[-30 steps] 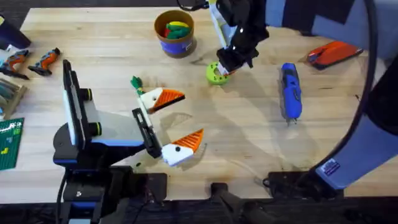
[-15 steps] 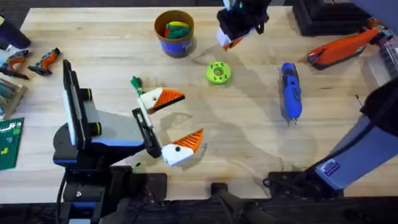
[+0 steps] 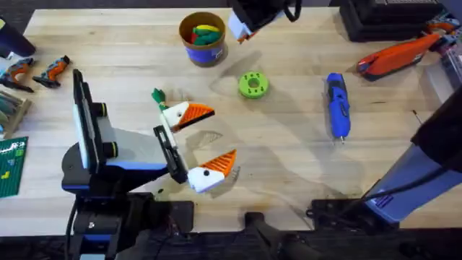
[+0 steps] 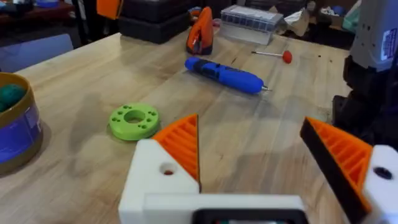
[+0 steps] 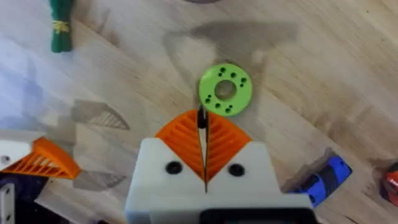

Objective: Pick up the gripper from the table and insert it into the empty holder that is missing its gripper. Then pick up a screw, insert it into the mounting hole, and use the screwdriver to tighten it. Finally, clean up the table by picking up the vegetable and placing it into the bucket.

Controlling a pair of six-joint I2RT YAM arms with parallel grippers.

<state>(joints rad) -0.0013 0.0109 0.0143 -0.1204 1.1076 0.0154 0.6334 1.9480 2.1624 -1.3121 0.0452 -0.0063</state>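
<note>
Right gripper (image 5: 204, 146) jaws closed on tiny dark, unidentifiable object.

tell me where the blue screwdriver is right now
In the overhead view the screwdriver lies flat on the right half of the table, right of the green disc and below-left of the orange tool.

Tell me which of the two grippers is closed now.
The right gripper: its orange pads meet on a thin dark screw. The left gripper has its pads wide apart.
</note>
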